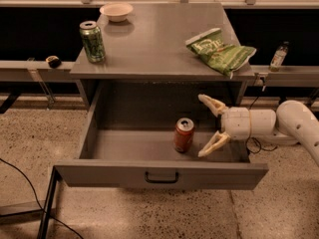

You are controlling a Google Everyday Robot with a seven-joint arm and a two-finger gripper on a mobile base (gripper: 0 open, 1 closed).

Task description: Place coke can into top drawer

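Note:
The coke can (183,135), red with a silver top, stands upright on the floor of the open top drawer (160,174), right of its middle. The drawer is pulled far out, with its flat grey front panel and small dark handle (161,176) facing me. My gripper (208,126) is inside the drawer just right of the can, open wide, with its cream fingers (211,103) spread apart and clear of the can. The white arm comes in from the right.
On the grey cabinet top (149,44) stand a green soda can (92,41), a white bowl (116,11) and a green chip bag (220,51). A small bottle (278,57) stands on the rail at right. A black cable runs over the speckled floor at left.

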